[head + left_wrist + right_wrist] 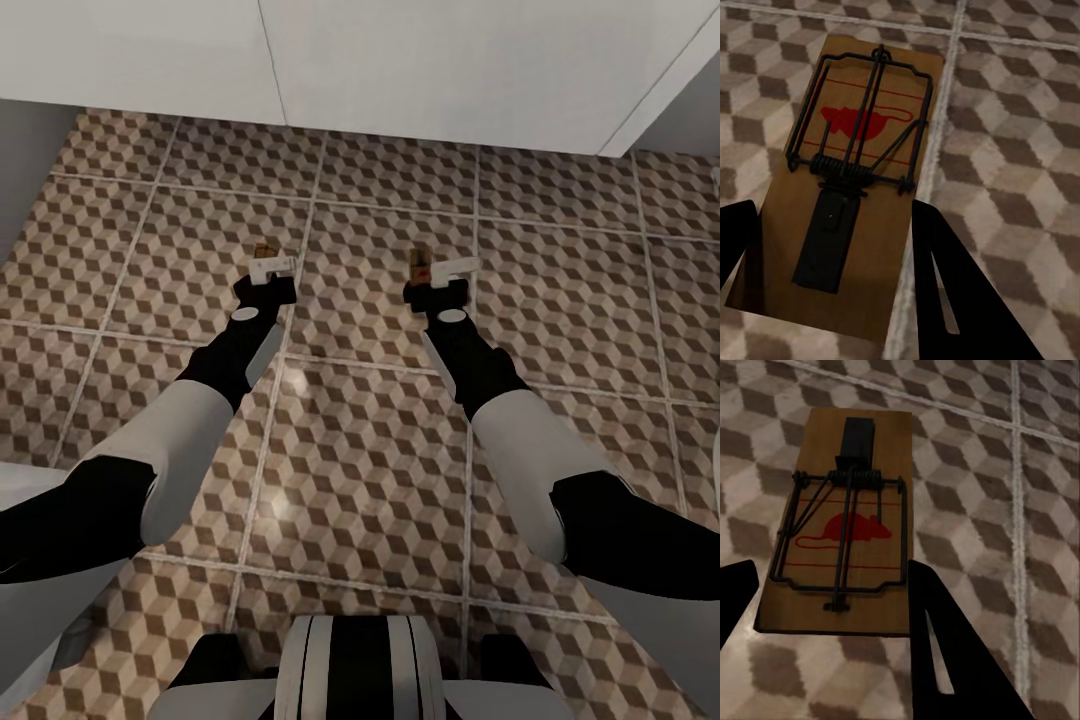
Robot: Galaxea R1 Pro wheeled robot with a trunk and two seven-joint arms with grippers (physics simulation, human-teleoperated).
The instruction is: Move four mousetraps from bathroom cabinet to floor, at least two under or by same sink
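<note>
Both arms reach out over the bathroom floor (380, 450), tiled in a brown, beige and white cube pattern. My left gripper (268, 270) is shut on a mousetrap (264, 250), a brown wooden board with a red mouse mark and a dark wire spring (851, 142). Its black fingers (945, 277) press the board's two long edges. My right gripper (442, 272) is shut on a second mousetrap (419, 262). In the right wrist view this trap (844, 517) sits between the dark fingers (941, 637). Both traps hang over the tiles. The cabinet is in view.
A white panelled cabinet runs across the far side of the floor. Grey walls close in at the far left (25, 170) and far right (690, 120). A white fixture (25, 600) shows at the near left. My base (350, 670) is at the near edge.
</note>
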